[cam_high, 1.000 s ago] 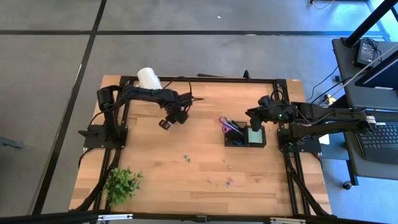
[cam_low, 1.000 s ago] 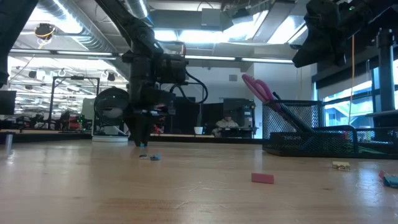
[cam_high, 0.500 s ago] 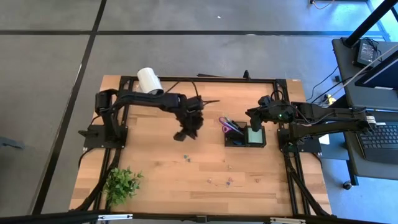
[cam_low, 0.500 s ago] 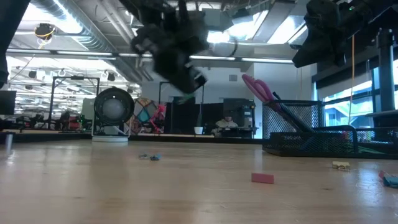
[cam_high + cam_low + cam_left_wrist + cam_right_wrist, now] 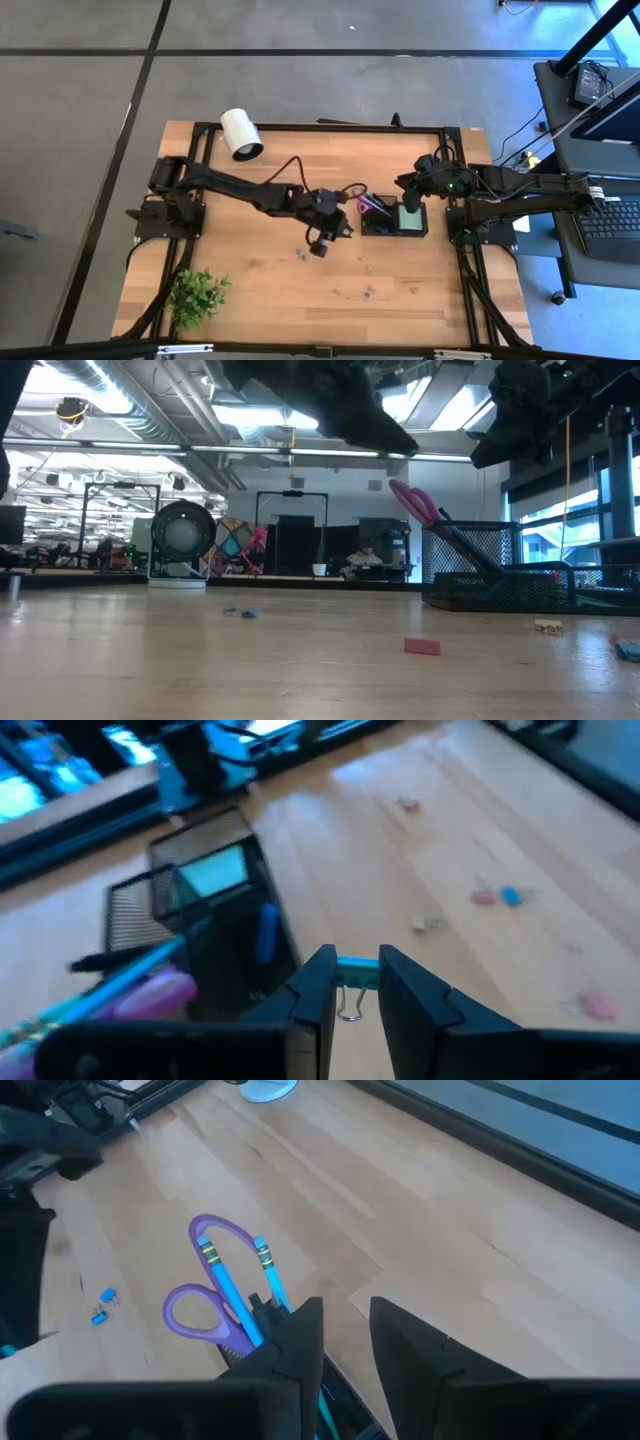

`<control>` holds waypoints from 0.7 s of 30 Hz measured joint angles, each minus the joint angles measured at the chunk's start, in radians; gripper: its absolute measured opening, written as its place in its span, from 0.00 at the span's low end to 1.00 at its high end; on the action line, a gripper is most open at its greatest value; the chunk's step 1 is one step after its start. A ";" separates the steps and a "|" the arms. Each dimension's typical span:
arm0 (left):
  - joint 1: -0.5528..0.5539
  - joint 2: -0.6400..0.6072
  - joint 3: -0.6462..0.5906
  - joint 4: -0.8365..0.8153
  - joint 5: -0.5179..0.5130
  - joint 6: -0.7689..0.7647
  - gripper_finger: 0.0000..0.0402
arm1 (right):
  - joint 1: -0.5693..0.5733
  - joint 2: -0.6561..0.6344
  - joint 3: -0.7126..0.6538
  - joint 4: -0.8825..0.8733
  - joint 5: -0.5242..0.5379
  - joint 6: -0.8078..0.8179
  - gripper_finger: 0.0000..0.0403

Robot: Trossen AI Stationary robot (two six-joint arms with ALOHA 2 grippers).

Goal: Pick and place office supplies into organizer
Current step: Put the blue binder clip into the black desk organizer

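Note:
My left gripper (image 5: 322, 247) hangs above the table's middle, just left of the organizer (image 5: 392, 215), shut on a small blue binder clip (image 5: 355, 967). The black mesh organizer (image 5: 200, 910) holds purple-handled scissors (image 5: 215, 1270), blue pencils (image 5: 268, 1275) and a light green notepad (image 5: 408, 218). My right gripper (image 5: 408, 190) hovers over the organizer's far side; its fingers (image 5: 300, 1342) stand a little apart with nothing between them. Tiny clips (image 5: 300, 252) and other small pieces (image 5: 355, 291) lie loose on the wood. My left gripper pinches the blue clip's body (image 5: 357, 963) between its two fingers, near their free ends. The fingers slant down toward the table's right side. The clip is lifted clear of the table, and its silver wire loop (image 5: 348, 1010) hangs below the fingers.
A white cylinder (image 5: 240, 133) lies at the far left corner and a small potted plant (image 5: 195, 295) stands at the near left. A pink block (image 5: 421, 646) and other small pieces (image 5: 547, 625) lie on the near half of the table.
My left gripper has risen from the table at the far left and swung toward the right and near, up to the organizer. It has tipped from pointing straight down to slanting. My right arm has kept still.

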 joint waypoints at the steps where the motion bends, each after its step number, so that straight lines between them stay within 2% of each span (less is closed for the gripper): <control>1: -0.006 0.002 0.000 0.004 -0.024 0.001 0.15 | 0.000 0.000 0.000 0.000 0.000 0.000 0.22; 8: -0.026 0.045 0.000 0.124 -0.234 -0.061 0.15 | 0.000 0.000 0.000 -0.001 0.000 0.001 0.22; 17: -0.034 0.165 0.000 0.404 -0.252 -0.134 0.15 | 0.000 0.000 0.000 -0.001 0.000 0.002 0.22; 21: -0.032 0.223 0.000 0.478 -0.261 -0.159 0.15 | 0.000 0.000 0.000 -0.002 0.000 0.002 0.22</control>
